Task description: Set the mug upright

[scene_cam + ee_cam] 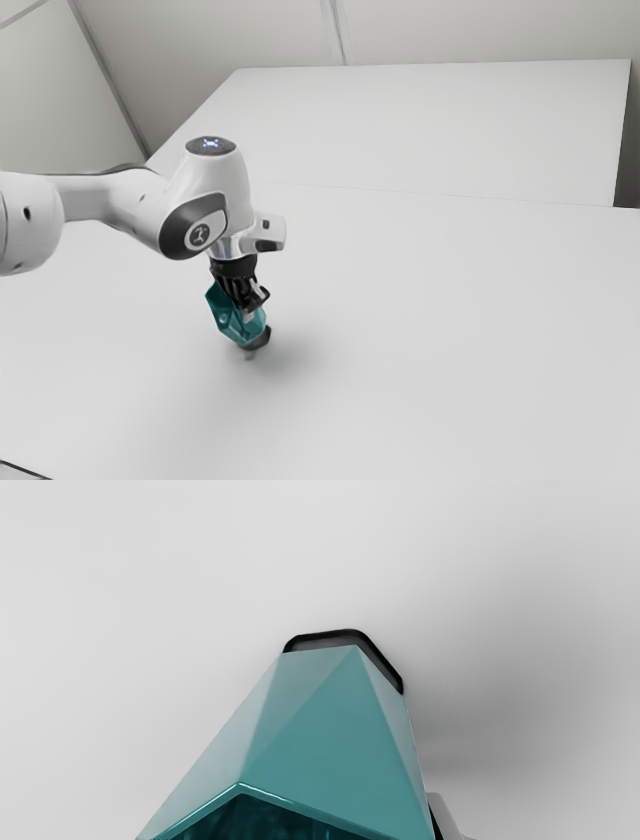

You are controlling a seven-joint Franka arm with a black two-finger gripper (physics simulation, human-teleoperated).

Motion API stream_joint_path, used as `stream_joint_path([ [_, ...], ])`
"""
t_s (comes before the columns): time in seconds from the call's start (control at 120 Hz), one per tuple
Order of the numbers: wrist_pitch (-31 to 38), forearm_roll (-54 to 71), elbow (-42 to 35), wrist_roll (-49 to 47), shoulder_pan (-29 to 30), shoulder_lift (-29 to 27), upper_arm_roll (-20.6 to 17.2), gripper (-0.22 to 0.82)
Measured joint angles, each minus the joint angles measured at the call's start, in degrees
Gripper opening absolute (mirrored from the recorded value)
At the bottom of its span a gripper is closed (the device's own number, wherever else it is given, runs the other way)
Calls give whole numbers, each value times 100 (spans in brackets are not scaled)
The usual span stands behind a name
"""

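White rounded arm (125,198), dark joint cap (177,226), round pale logo (199,235); blue-lit marking (211,144), black pincer (256,304)

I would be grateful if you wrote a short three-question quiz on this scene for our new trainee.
1. Multiple choice: what colour is the body of the mug? A) red B) teal C) yellow
2. True or false: in the exterior view, the mug stands straight up, without any tilt.
3. Fill in the blank: in the exterior view, the arm comes in from the view's ____.

Key: 1. B; 2. false; 3. left
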Motion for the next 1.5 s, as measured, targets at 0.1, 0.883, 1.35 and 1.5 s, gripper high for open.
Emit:
stream_joint_path([
  [0.1,87,1,-1,-105,-1,84,1,-18],
  [0.883,1,-218,61,-429,-93,-724,-71,53],
  [1.35,-1302,-576,2013,-465,149,-130,-59,58],
  [1.5,-1739,-633,2701,-473,240,140,-52,58],
])
